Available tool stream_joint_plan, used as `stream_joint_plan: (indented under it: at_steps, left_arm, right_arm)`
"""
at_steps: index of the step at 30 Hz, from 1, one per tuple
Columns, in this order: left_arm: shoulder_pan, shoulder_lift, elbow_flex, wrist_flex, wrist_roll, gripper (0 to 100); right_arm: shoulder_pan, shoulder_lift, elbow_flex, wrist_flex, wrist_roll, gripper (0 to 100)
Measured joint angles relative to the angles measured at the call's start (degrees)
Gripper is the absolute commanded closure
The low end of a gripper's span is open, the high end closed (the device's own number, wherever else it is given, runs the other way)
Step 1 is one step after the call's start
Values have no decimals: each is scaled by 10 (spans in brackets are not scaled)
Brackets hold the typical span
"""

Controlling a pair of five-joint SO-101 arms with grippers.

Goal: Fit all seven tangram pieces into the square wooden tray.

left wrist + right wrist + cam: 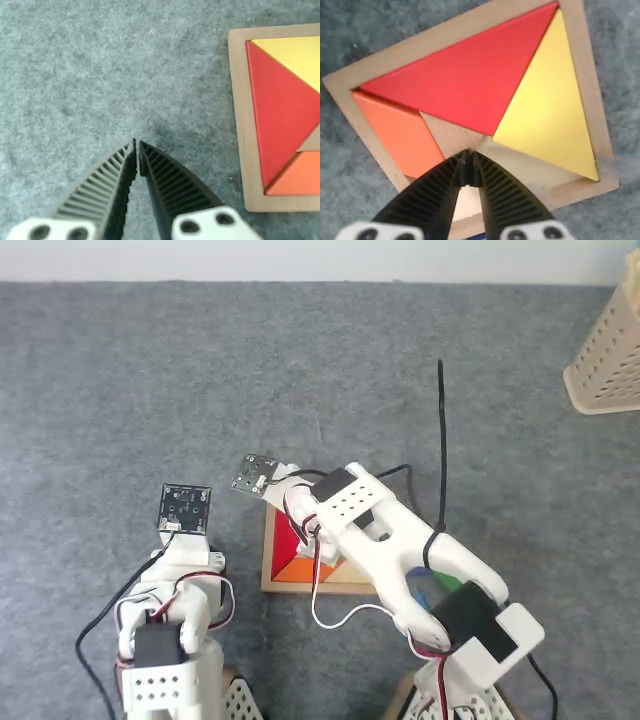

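The square wooden tray (pixel 584 75) holds a large red triangle (pixel 465 80), a large yellow triangle (pixel 545 115) and an orange piece (pixel 400 130); bare wood shows in its middle. My right gripper (pixel 469 156) hangs shut just above that bare wood, with nothing visible between its fingers. In the high view the right arm (pixel 400 550) stretches over the tray (pixel 300 587), and bits of blue (pixel 425 592) and green (pixel 447 583) show beneath it. My left gripper (pixel 136 145) is shut and empty over grey carpet, to the left of the tray (pixel 237 100).
Grey carpet (pixel 150 390) covers the whole table. A beige perforated basket (pixel 610 350) stands at the far right edge. A black cable (pixel 441 440) rises from the right arm. Open carpet lies beyond and left of the tray.
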Motion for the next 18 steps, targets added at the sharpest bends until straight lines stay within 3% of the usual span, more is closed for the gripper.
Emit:
stream_joint_plan:
  at_steps: [11,18]
  left_arm:
    - [0,0,0,0,0,988]
    - [0,0,0,0,0,988]
  right_arm:
    - [-13,-127,42,25,-35,991]
    - [-16,-120,91,-1,-35,991]
